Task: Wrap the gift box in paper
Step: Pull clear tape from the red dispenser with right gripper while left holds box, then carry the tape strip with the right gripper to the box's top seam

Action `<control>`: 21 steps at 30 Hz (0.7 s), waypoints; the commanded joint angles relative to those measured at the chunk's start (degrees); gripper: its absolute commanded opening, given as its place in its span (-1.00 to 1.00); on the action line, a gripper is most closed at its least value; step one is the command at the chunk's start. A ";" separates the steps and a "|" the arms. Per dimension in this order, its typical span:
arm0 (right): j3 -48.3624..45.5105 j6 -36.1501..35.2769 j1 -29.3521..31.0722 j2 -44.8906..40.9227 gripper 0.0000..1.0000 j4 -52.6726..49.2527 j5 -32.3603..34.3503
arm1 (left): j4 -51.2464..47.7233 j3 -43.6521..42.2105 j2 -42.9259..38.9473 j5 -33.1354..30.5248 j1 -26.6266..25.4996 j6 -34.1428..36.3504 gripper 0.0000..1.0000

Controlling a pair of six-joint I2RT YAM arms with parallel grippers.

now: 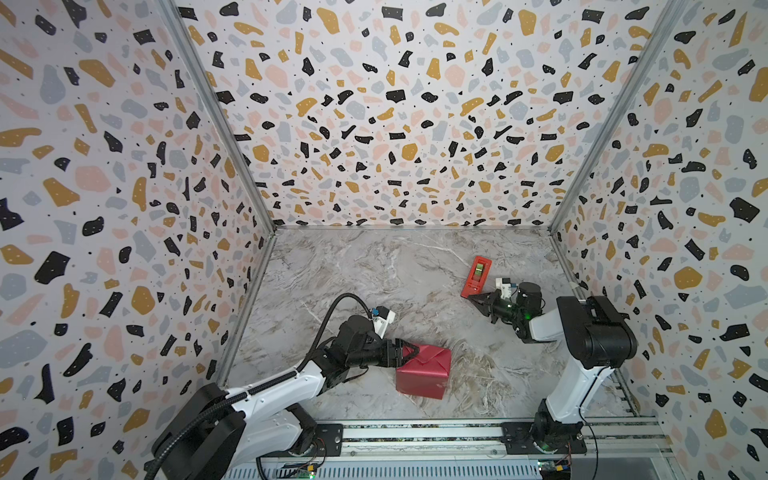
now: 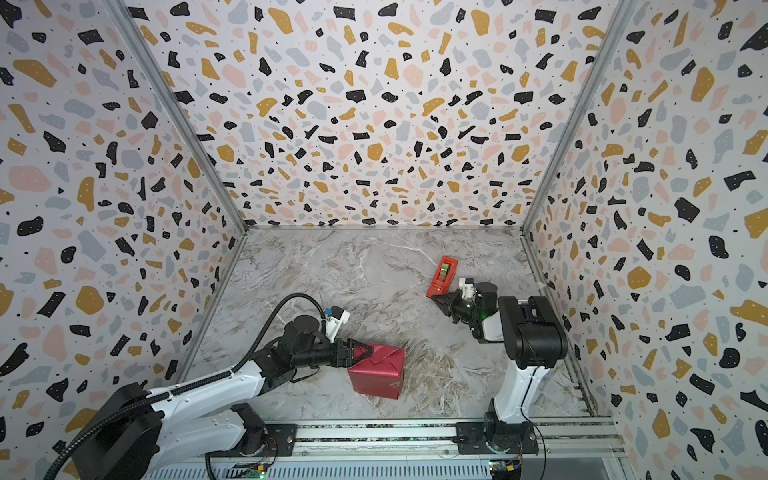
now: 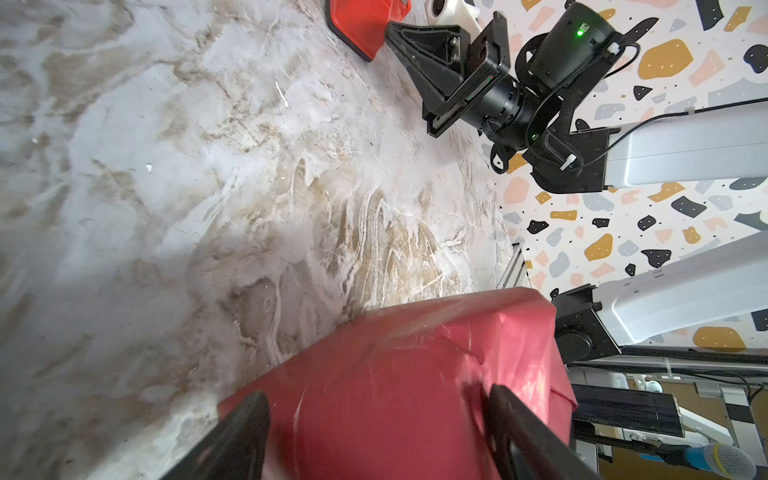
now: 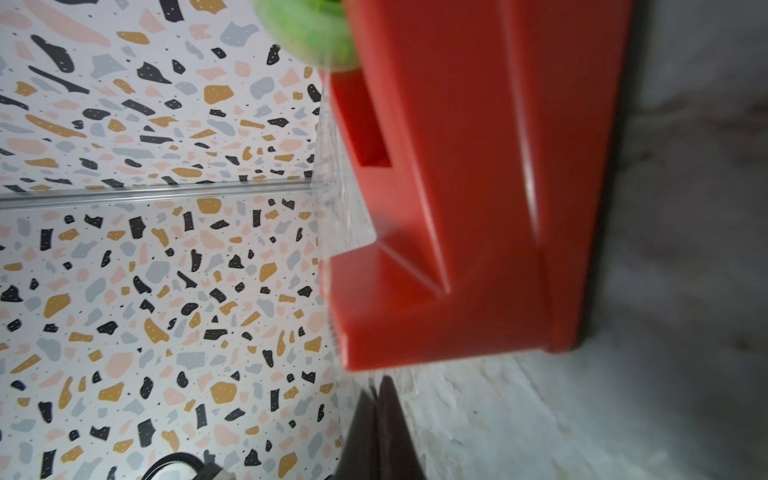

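**White shells, black joints**

The left arm [image 1: 274,386] and right arm [image 1: 569,386] had white link shells and black joint housings; a black corrugated cable [image 1: 328,320] ran along the left; green lights [image 3: 579,32] glowed on the right; each wrist bore a white camera [image 1: 384,318]; the left gripper [image 1: 413,352] and right gripper [image 1: 469,297] were black and triangular; the base plates [image 1: 513,436] were black and screwed.

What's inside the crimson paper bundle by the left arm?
Only crimson red wrapping paper shows, a box-shaped bundle with creased flaps folded over its top. No gap exposes the inside, so the gift box presumably within is fully covered.
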 commanded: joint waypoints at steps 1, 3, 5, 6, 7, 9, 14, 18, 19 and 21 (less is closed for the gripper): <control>-0.14 -5.89 0.39 1.01 -1.00 -7.22 2.40 | -15.23 -3.29 1.60 -3.55 -0.51 2.66 0.63; 0.10 -8.80 0.16 0.99 -1.00 -10.74 5.25 | -15.36 -3.22 1.60 -3.56 -0.47 2.66 0.63; 0.49 -11.87 0.29 0.58 -1.00 -14.59 8.21 | -15.37 -3.24 1.45 -3.63 -0.49 2.66 0.63; 0.65 -12.86 0.29 0.44 -1.00 -15.69 8.94 | -15.54 -3.10 1.36 -3.73 -0.48 2.66 0.63; 0.96 -14.03 0.27 0.29 -1.00 -17.20 9.91 | -15.65 -3.08 1.26 -3.83 -0.50 2.79 0.63; 1.84 -16.04 0.22 0.37 -1.00 -19.72 10.83 | -15.74 -3.13 1.25 -3.88 -0.53 2.90 0.63; 3.82 -20.28 0.11 -0.80 -1.00 -25.25 13.11 | -15.82 -3.33 1.17 -3.88 -0.51 2.92 0.63; 3.33 -21.23 0.05 -4.59 -1.00 -24.18 9.83 | -15.77 -3.32 1.24 -4.15 -0.52 2.91 0.63; 2.86 -21.21 0.17 -7.06 -1.00 -24.27 8.60 | -15.89 -3.41 1.25 -4.28 -0.46 3.01 0.63; 1.40 -21.49 0.81 -13.14 -1.00 -24.85 5.85 | -16.05 -3.43 1.19 -4.30 -0.53 3.10 0.62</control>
